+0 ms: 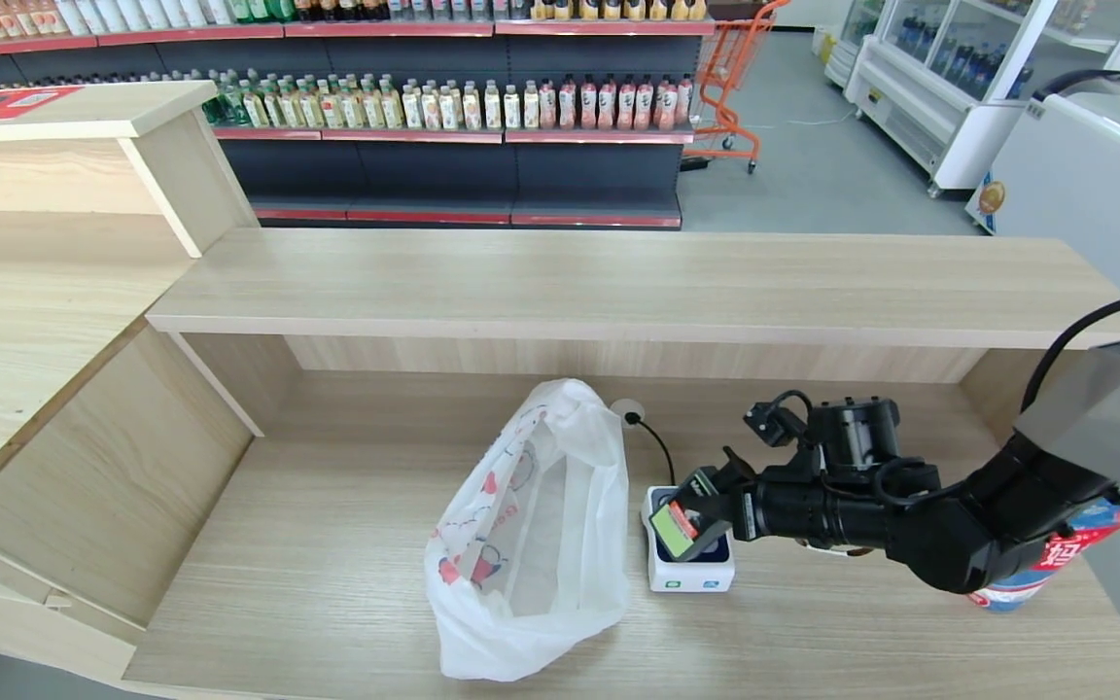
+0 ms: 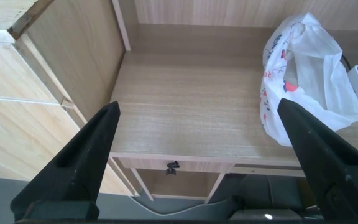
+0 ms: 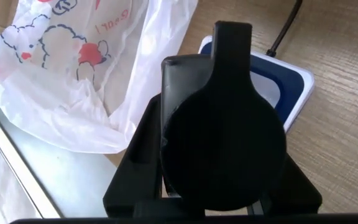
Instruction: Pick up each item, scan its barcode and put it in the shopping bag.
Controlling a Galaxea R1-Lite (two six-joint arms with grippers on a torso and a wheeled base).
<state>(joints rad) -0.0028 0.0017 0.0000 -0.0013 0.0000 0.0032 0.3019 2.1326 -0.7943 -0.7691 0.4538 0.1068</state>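
Your right hand point(image 1: 692, 513) is clamped on a small flat green packet point(image 1: 669, 531), one finger on each side of it. The packet hangs tilted just above the dark top of the scanner point(image 1: 688, 572), a white box standing on the desk point(image 1: 327, 574). You cannot tell whether the packet touches the scanner.

Just beside the scanner, on the robot's left, the shopping bag point(image 1: 560, 457) lies on the desk. It is white plastic with red and blue print, its mouth gaping upward. Bag and scanner sit so close that the bag's side nearly brushes the box.

A black cable point(image 1: 659, 449) runs from the scanner back to a round port in the desk behind the bag. Under your right arm, near the desk's right end, stands a red and blue package point(image 1: 1066, 562), partly hidden by the arm.

Your left hand point(image 2: 197, 109) has its fingers point(image 2: 95, 146) spread wide apart, holding nothing, and it hovers off the desk's near edge, well apart from the bag.

Behind the desk rises a raised ledge point(image 1: 618, 282), and beyond it are store shelves of bottles point(image 1: 453, 105).
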